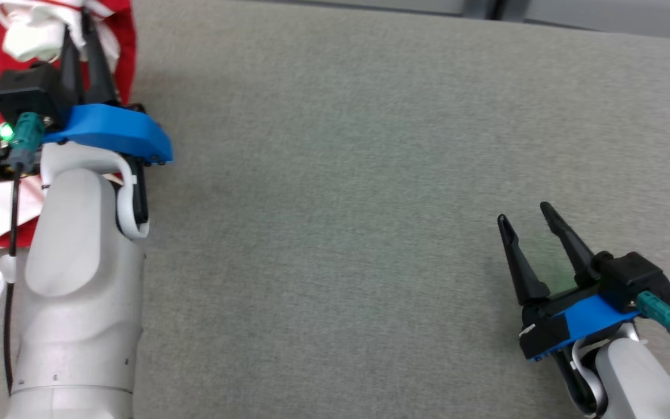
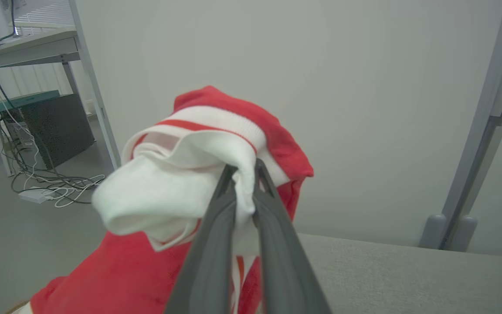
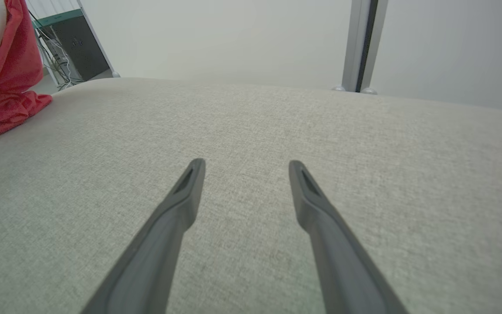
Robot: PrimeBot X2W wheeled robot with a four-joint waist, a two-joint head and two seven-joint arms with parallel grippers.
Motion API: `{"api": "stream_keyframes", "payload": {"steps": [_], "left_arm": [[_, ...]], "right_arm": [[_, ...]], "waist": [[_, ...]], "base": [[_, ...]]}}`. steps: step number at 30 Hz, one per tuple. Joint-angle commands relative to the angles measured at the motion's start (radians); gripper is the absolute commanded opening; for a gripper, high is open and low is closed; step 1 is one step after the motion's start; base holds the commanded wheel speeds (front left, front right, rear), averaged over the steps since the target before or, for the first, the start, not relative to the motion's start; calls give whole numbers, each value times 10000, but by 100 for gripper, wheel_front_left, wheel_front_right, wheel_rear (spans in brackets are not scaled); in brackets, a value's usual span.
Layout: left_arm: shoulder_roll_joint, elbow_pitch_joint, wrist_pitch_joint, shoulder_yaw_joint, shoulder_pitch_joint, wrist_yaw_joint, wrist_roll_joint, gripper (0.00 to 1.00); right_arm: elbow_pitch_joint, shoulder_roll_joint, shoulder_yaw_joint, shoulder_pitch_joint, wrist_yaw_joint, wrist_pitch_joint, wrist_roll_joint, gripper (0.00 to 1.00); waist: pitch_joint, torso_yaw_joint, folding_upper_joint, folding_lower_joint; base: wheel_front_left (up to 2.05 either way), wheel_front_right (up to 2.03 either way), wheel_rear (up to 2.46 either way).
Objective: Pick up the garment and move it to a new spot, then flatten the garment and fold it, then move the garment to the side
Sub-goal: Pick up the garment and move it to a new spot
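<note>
Got the left gripper (image 1: 77, 23) up over the table's (image 1: 341, 203) far left corner, fingers (image 2: 216, 244) squeezed almost together on a white ribbed fold of the garment (image 1: 124, 46). Pinched right at the tips, with a thin strip of white cloth wedged between them.

Red piece with white panels and red stripes, bunched up in a lump around that grip. Raised off the table where it's held, with the rest trailing down toward the table's left edge. Looks like the low end rests on the table right at that edge, but can't swear to it since the forearm covers most of it from the head view.

Got the right gripper (image 1: 524, 212) parked low over the table's near right part, well apart from the garment. Fingers spread wide, pointing toward the table's far edge, grey table cloth showing between them.

Off the table's left side: a desk (image 2: 28, 46), a dark box (image 2: 59, 131) under it, and a tangle of cables (image 2: 55, 189) on the floor. Beyond the table's far edge, a grey post (image 3: 360, 43) against a pale wall.
</note>
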Motion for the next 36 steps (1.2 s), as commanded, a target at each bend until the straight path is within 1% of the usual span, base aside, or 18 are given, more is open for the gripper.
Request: {"api": "stream_keyframes", "payload": {"steps": [1,8,10,13,14,15,19,20,21,22,25,28,29,30,31,32,34,36], "left_arm": [[-89,-160,-29,-177,15,-139,49,0],[-282,-398,-29,-1174,213,-463,-139,0],[-307,-393,-29,-1570,346,-543,-345,0],[-312,-266,-30,-2588,479,-659,-846,0],[-307,-254,-30,-2934,537,-629,-1098,0],[-307,-254,-30,-2934,537,-629,-1098,0],[-301,-345,-31,-4383,744,-415,-1908,0],[-305,-434,-30,-5054,887,-250,-2388,0],[-305,-434,-30,-5054,887,-250,-2388,0],[-300,-509,-30,-5720,1033,-92,-2769,0],[-297,-719,-30,-6516,1293,134,-3461,0],[-299,-826,-30,-7217,1599,335,-3897,0],[-299,-826,-30,-7217,1599,335,-3897,0],[-290,-860,-30,-7496,1781,512,-4089,71],[-290,-860,-30,-7496,1781,512,-4089,71],[-290,-873,-30,-7574,1892,602,-4149,100],[-292,-864,-29,-7673,2167,744,-4141,100],[-286,-879,-30,-7501,2524,870,-4110,100]], "right_arm": [[44,144,-47,188,0,-6,-38,100],[69,632,-103,157,0,-4,-142,100],[92,703,-69,165,-2,-4,-149,100],[185,835,-118,215,-2,-6,-102,100],[221,886,-78,214,0,-4,-82,100],[221,886,-78,214,0,-4,-82,100],[306,996,-82,276,0,-4,-83,100],[351,1061,-18,297,0,-4,-82,100],[351,1061,-18,297,0,-4,-82,100],[398,1081,63,271,0,-4,-87,100],[441,1128,207,281,0,-4,-126,100],[487,1160,252,290,0,-4,-58,100],[487,1160,252,290,0,-4,-58,100],[501,1182,268,328,0,-4,-49,100],[501,1182,268,328,0,-4,-49,100],[503,1190,270,370,0,-4,-53,100],[513,1178,240,458,0,-4,-61,100],[527,1149,193,537,0,-4,-71,100]], "waist": [[-482,-535,-2,-1],[-799,-1822,-2,-1],[-819,-2236,-2,-1],[-824,-2804,-2,-1],[-829,-3018,-2,-1],[-829,-3018,-2,-1],[-876,-3738,-2,-1],[-922,-4080,-2,-1],[-922,-4080,-2,-1],[-964,-4367,-2,-1],[-1029,-4725,-2,-1],[-1069,-4927,-2,-1],[-1069,-4927,-2,-1],[-1101,-4975,-2,-1],[-1101,-4975,-2,-1],[-1130,-4976,-2,-1],[-1194,-4920,-2,-1],[-1297,-4813,-2,-1]], "base": [[0,0,0],[0,0,0],[0,0,0],[0,0,0],[0,0,0],[0,0,0],[0,0,0],[0,0,0],[0,0,0],[0,0,0],[0,0,0],[0,0,0],[0,0,0],[0,0,0],[0,0,0],[0,0,0],[0,0,0],[0,0,0]]}}
